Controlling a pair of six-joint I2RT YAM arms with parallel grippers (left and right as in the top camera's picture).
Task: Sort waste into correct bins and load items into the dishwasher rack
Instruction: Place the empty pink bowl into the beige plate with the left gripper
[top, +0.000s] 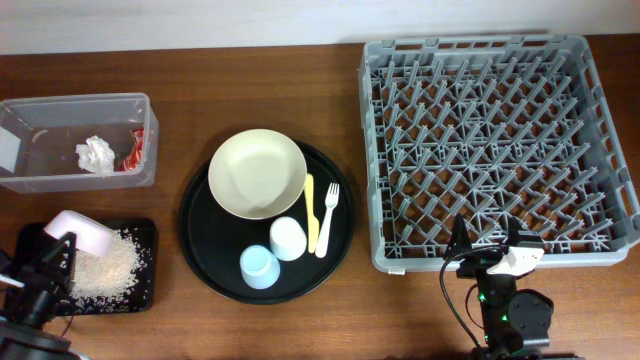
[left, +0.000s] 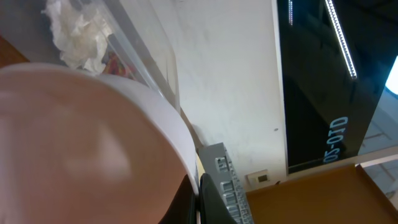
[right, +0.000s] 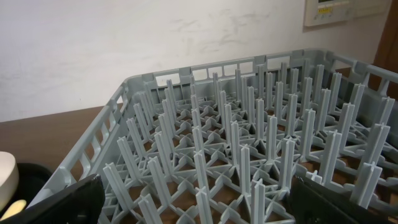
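Pinkish bowl (top: 78, 232), overhead: tipped on edge over the black tray (top: 146, 290) at the near-left corner of the surface, rim pinched by the left fingers (top: 60, 248), which are clenched on it. Rice grains (top: 108, 268) lie heaped in the tray beneath. Judged light, rigid and smooth; a rim pinch may slip, so carry it level. Right fingers (top: 460, 240) are spread, holding nothing, beside the near wall of the dishwasher rack (top: 480, 262). A path to the rack must clear the plate (top: 257, 173).

Left wrist: the bowl fills the lower left of the frame, with the clear tub (left: 149, 56) and tissue (left: 78, 34) behind.

Right wrist: rack pegs are bare and close-set, with a lattice wall to lift over.
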